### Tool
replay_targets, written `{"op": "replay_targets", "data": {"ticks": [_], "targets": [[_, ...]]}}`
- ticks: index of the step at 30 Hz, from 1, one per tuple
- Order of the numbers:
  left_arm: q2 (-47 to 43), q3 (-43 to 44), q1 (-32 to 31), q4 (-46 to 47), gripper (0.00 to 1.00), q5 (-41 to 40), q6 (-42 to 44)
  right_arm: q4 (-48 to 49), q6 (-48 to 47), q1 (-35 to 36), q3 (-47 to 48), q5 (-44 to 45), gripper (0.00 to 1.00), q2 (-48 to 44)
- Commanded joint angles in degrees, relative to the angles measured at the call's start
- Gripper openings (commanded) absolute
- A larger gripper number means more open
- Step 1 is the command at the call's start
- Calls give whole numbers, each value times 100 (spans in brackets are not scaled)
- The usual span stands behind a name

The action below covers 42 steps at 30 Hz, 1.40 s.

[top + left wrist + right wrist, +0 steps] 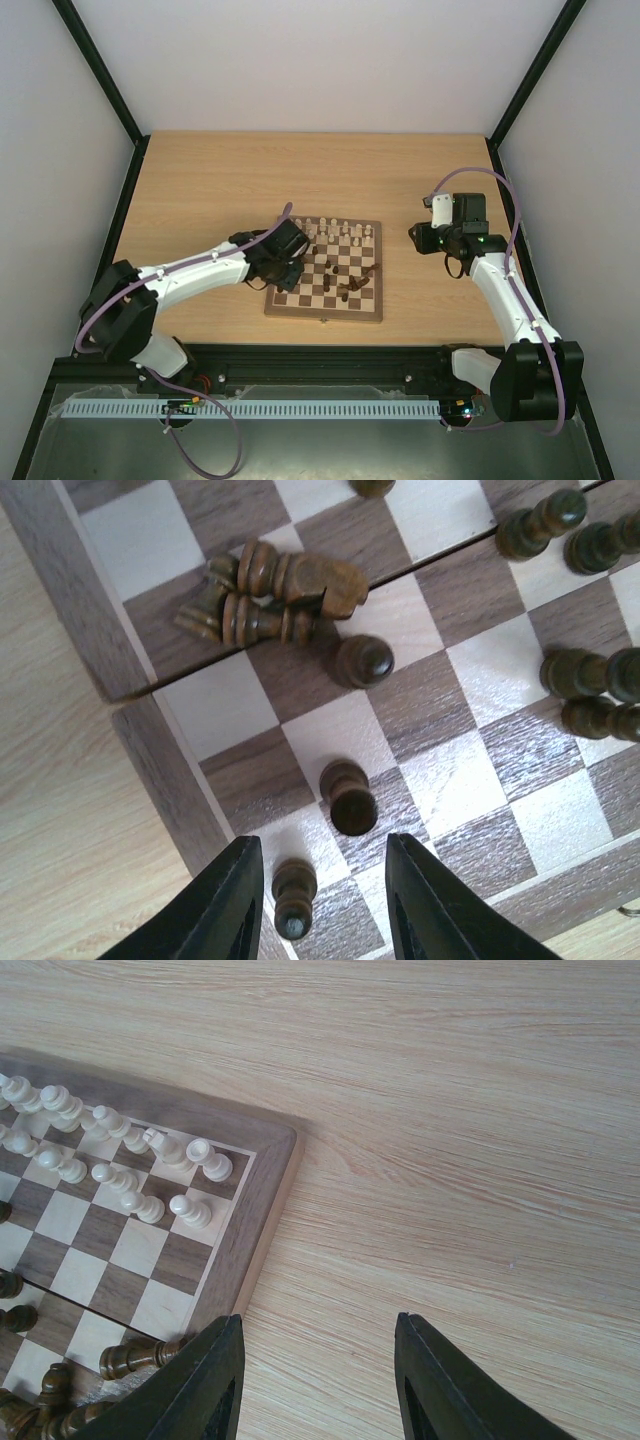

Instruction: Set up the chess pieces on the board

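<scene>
The board [322, 314] lies flat in the middle of the wooden table [200, 190]. The pale pieces [340, 232] stand in two rows along its far side. The dark pieces [355, 285] are spread over the near half, some standing up and some lying down. The left claw [290, 272] hangs low over the left side of the board. Its two fingers are apart and let go. A small dark pawn [294, 898] stands between them on its own, with a clear gap on one side. A second pawn [349, 797] stands just in front of the fingers. Past it, two bigger fallen pieces [280, 590] lie touching each other. The right claw [420, 237] hangs over the bare table just beside the right edge of the board. Its fingers are apart too, and they hold nothing.
</scene>
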Motion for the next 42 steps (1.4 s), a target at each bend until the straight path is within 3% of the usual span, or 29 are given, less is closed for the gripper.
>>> {"op": "replay_targets", "data": {"ticks": [1, 23, 31, 36, 42], "targets": [[296, 229, -8, 24, 36, -34, 181, -83, -42, -10, -50, -34, 43, 31], [780, 456, -6, -18, 12, 218, 272, -90, -68, -13, -55, -2, 43, 49], [-92, 495, -146, -599, 6, 390, 170, -92, -68, -14, -50, -15, 43, 44], [-543, 142, -341, -1069, 6, 603, 7, -90, -69, -9, -43, -28, 43, 49], [-759, -342, -500, -984, 7, 573, -276, -97, -68, -11, -39, -28, 43, 40]]}}
